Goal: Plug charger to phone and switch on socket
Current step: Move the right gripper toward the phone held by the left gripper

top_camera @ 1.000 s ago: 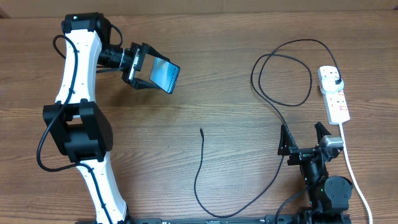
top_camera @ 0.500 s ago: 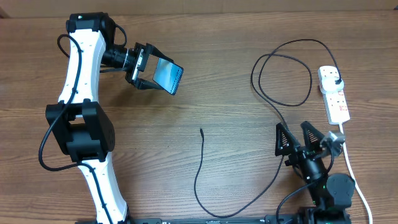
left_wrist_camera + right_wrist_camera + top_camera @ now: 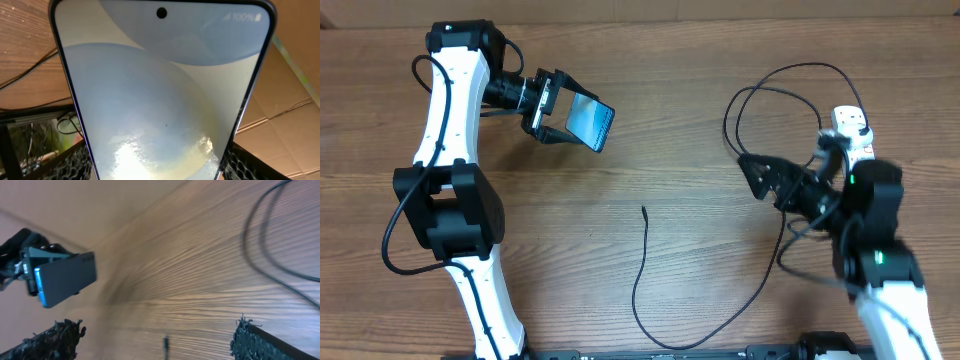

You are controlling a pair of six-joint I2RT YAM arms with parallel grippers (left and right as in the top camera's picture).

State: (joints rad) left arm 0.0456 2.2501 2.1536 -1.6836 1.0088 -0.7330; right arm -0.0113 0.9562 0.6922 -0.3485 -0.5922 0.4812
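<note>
Left gripper [image 3: 558, 118] clamped on phone [image 3: 590, 122]; right gripper [image 3: 767, 178] spread, empty.
You'll likely find the charger [image 3: 638, 270] limp and light; pinch just behind its connector tip [image 3: 644, 210].

The middle of the tabletop [image 3: 700, 120] lay bare but for the charger cable, open between the two arms. The charger [image 3: 636, 285] curved near the front edge, its tip lying free with room all around. Its loops crowded the far right corner beside the socket [image 3: 849, 120], partly under the right hand [image 3: 767, 176]. The phone [image 3: 591, 122] hung just left of the middle, toward the back.
</note>
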